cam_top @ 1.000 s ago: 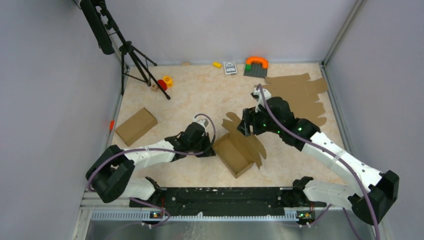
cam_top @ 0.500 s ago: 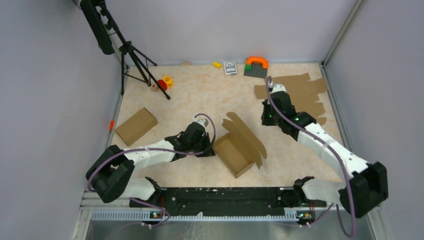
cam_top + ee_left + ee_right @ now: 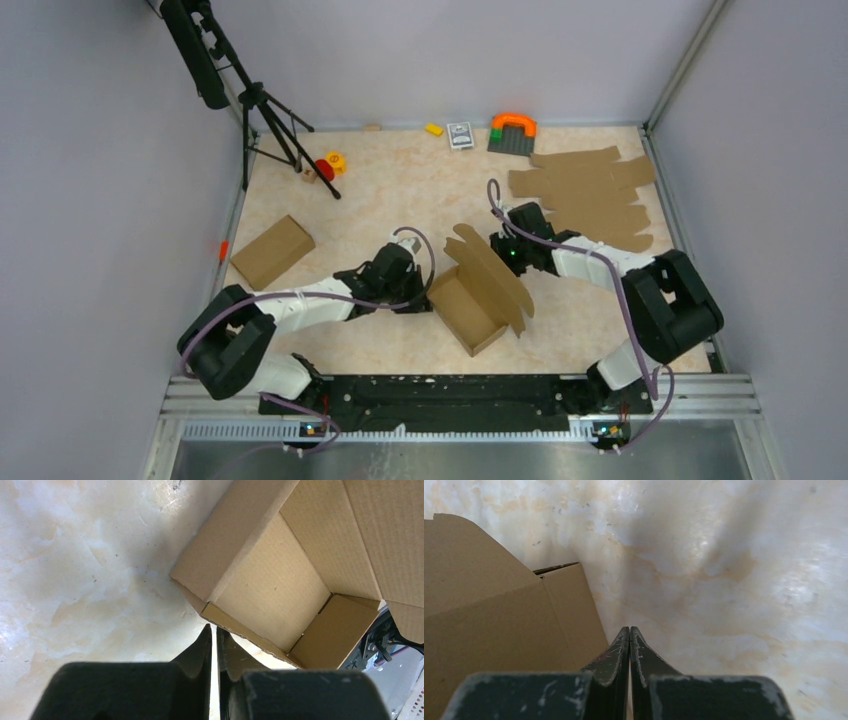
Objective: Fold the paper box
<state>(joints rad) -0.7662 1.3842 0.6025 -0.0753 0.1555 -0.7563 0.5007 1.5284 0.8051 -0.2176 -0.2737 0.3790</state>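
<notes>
Sitting near the middle of the marbled table (image 3: 400, 200), the paper box (image 3: 470, 310) is half formed: its shallow tray opens upward, and its lid panel with cut flaps stands tilted along the tray's right side. The left gripper (image 3: 214, 630) is low by the tray's left wall, fingers drawn almost together with only a sliver between them, gripping nothing; whether it touches the cardboard cannot be told. The right gripper (image 3: 629, 629) is just beside the lid's outer face, fingers pressed together and empty. A pile of flat cardboard sheets (image 3: 590, 190) lies far right, a closed brown box (image 3: 272, 251) at the left
</notes>
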